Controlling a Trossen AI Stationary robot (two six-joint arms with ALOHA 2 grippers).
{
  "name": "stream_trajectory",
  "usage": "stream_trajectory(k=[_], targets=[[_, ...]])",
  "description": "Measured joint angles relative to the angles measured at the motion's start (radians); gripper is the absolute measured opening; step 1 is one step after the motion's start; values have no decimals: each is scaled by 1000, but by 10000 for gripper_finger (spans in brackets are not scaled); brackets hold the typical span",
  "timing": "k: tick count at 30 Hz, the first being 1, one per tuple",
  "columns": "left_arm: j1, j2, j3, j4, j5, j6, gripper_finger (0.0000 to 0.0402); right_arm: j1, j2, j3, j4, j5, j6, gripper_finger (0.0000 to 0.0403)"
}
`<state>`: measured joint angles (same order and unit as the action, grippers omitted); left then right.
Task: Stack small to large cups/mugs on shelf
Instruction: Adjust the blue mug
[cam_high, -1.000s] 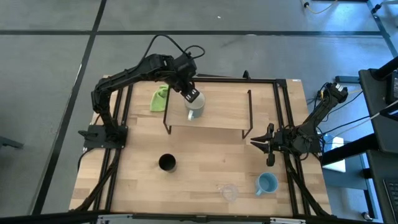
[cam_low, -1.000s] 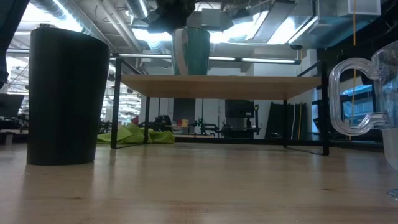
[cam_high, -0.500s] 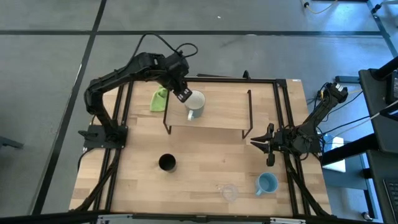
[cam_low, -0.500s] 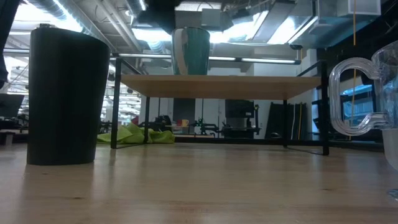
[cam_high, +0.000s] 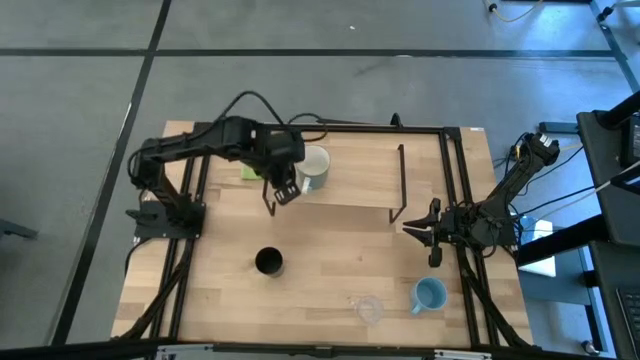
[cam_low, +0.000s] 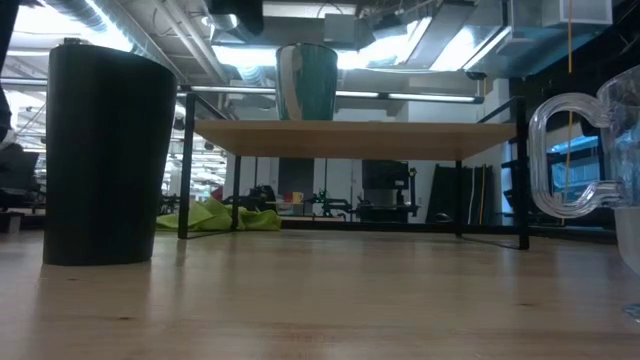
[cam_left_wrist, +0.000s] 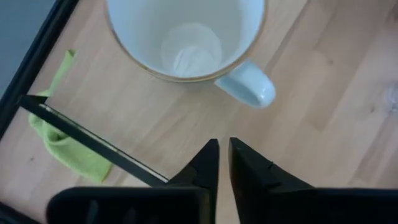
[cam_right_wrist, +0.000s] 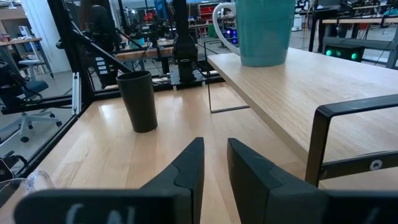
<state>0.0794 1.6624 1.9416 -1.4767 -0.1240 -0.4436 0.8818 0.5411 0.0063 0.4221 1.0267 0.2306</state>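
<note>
A white handled mug (cam_high: 314, 168) stands upright on its base at the left end of the shelf (cam_high: 352, 182); the left wrist view looks down into the mug (cam_left_wrist: 186, 37). My left gripper (cam_high: 283, 191) hovers shut beside the shelf's near left corner, apart from the mug, fingers (cam_left_wrist: 224, 158) pointing down. The black cup (cam_high: 268, 262), the clear cup (cam_high: 369, 308) and the light blue mug (cam_high: 430, 294) stand on the table in front of the shelf. My right gripper (cam_high: 421, 229) waits at the shelf's right end, slightly open with nothing in it (cam_right_wrist: 214, 162).
A green cloth (cam_high: 254, 163) lies on the table by the shelf's left end, partly under my left arm. The shelf's thin black legs (cam_high: 402, 180) stand at its ends. The clear cup stands between the black cup and the light blue mug.
My left gripper has drawn away from over the white mug, going toward the table's left edge and then its near edge, close to the shelf's left front corner. The mug stays upright on the shelf where it was.
</note>
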Motion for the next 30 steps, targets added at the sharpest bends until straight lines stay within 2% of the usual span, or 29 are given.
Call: stream_trajectory(k=[3,12,19,30], targets=[[-33,1,-31,38,-41,5,5,0,0,0,0,0,-1,72],[-58,1,-142,131,-98,-19,1,0,0,0,0,0,-1,72],[-56,1,-183,241,-84,-26,1,0,0,0,0,0,-1,72],[-53,4,-183,284,-49,-27,0,0,0,0,0,0,0,72]])
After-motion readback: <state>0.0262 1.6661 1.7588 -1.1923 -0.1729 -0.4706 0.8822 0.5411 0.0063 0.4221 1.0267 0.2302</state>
